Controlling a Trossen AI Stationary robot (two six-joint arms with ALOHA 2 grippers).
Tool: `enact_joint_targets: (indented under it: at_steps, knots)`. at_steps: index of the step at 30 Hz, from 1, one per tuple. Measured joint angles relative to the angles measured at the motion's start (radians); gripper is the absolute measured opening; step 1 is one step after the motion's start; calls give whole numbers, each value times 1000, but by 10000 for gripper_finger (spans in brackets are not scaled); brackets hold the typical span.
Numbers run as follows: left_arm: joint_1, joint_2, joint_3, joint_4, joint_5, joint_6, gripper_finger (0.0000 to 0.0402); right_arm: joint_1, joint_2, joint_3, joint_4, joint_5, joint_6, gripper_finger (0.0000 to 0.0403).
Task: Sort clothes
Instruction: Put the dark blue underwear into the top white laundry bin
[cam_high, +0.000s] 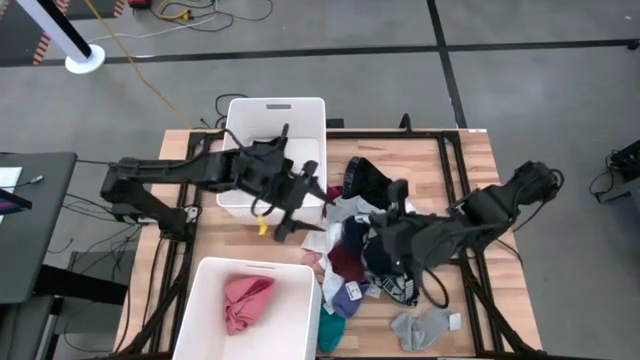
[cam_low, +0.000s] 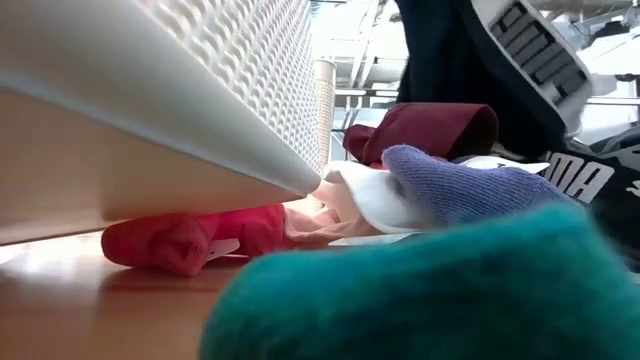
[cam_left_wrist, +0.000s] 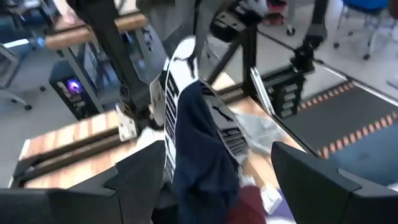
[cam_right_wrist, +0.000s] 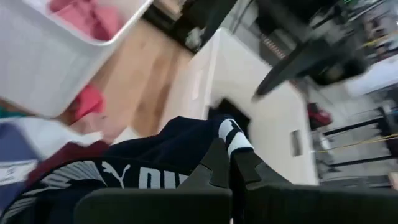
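Note:
The clothes lie in a mixed pile (cam_high: 350, 262) on the wooden table, with maroon (cam_low: 430, 130), blue (cam_low: 460, 185) and teal (cam_low: 420, 300) pieces nearest the low camera. My right gripper (cam_high: 398, 190) is shut on a navy garment with white lettering (cam_left_wrist: 199, 143), raised above the pile. My left gripper (cam_high: 300, 205) stands open beside the far white bin (cam_high: 240, 120), pointing at the hanging garment without touching it. A red piece (cam_low: 190, 240) lies on the table by the near bin's wall. My right gripper pinches the navy garment between its two fingers at a white-banded edge (cam_right_wrist: 235, 142). The fingers slant down from the table's right side. The garment hangs below them, and its lower part (cam_low: 590, 180) reaches down to the pile.
The near white bin (cam_high: 210, 320) holds pink clothes (cam_high: 245, 300). A grey sock (cam_high: 425, 325) lies at the table's near right. Dark frame rails run along the table's left and right sides.

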Motion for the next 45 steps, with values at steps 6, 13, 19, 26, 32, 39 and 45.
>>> enact_joint_targets:
  at_steps: [6, 13, 19, 26, 32, 39, 45]
  knots:
    - [50, 68, -11, 86, 47, -74, 288, -28, -1, 102, 67, 22, -133, 0]
    - [93, 122, -11, 172, 80, -140, 288, -51, 0, 192, 194, 28, -315, 0]
    - [105, 140, -9, 221, 181, -138, 286, -71, -1, 241, 270, 45, -409, 0]
    - [104, 150, -10, 270, 182, -72, 169, -92, 0, 242, 297, 44, -430, 1]
    - [104, 144, 2, 285, 182, 4, 15, -92, 0, 242, 283, 43, -380, 5]
    - [104, 91, 80, 191, 112, 94, 4, -62, 0, 242, 131, 43, -230, 9]
    - [108, 34, 171, 47, -41, 178, 3, -48, 0, 241, -64, 43, -24, 58]
